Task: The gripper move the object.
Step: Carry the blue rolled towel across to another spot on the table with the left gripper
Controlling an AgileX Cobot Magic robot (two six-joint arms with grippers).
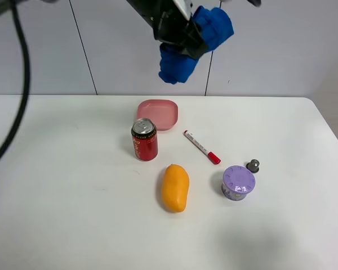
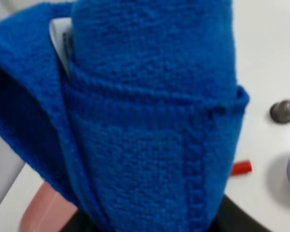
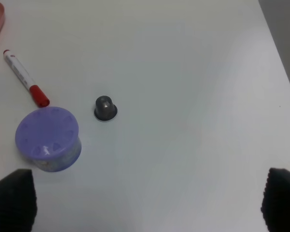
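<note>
We pinch the blue knit cloth (image 1: 177,64) in our left gripper (image 1: 183,40) high above the far pink bowl (image 1: 158,112), right gripper (image 3: 145,200) spread, and lowering with the cloth masking our wrist view could topple the can (image 1: 145,139).

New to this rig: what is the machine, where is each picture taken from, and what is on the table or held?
It is a robot with two arms. One picture looks down from high up; the other two come from a camera on each wrist. On the white table are a pink bowl, red can, marker, mango, purple tub and small grey cap. The raised left end effector is bundled in blue knitted fabric; whether it is gripped or wrapped is unclear. The right end effector is open and empty.
</note>
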